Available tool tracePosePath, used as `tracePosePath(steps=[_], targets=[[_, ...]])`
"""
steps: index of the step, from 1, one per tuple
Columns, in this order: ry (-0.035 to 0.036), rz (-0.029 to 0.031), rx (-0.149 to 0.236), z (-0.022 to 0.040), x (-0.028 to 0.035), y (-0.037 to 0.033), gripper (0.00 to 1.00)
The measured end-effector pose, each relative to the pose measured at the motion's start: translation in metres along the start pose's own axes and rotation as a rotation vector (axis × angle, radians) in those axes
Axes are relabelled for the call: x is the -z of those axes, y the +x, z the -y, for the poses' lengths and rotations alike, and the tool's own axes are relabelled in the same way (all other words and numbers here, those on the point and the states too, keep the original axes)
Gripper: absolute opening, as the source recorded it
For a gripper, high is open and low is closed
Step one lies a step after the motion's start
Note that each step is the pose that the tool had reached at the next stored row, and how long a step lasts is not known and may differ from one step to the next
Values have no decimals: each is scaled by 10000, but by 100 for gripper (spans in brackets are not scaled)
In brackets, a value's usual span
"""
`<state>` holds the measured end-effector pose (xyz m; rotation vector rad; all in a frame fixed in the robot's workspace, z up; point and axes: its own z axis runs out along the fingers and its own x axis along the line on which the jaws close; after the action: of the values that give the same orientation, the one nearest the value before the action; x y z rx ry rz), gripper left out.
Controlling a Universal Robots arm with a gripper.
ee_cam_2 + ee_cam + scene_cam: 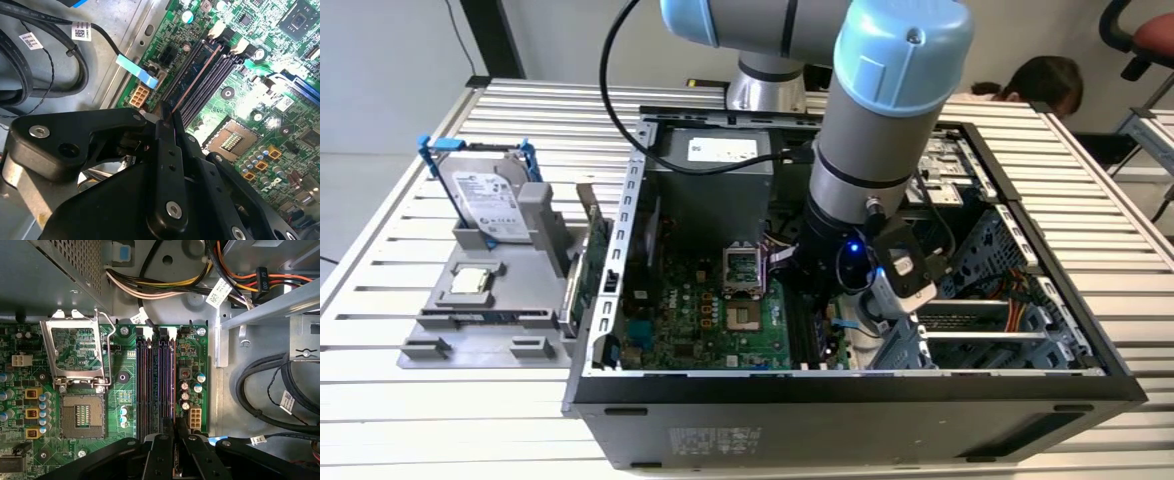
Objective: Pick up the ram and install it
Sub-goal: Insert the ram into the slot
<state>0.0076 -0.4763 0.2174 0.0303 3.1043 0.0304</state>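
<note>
Now my gripper [167, 117] pinches the ram [192, 82] by one end, its edge resting along a memory slot [172, 385] on the motherboard [120, 375].

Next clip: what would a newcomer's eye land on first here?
The arm plunging into the open computer case, its claw shut on the ram, which stands edge-on in the memory slots beside the open processor socket. Next, on the exterior view's left, the hard drive standing in a grey holder on the slatted table.
</note>
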Motion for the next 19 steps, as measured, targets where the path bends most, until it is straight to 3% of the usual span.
tracePosePath(steps=[16, 17, 19], targets=[[0, 0, 0, 0, -21, 1, 0], [2, 0, 0, 1, -21, 1, 100], [0, 0, 0, 1, -22, 1, 100]])
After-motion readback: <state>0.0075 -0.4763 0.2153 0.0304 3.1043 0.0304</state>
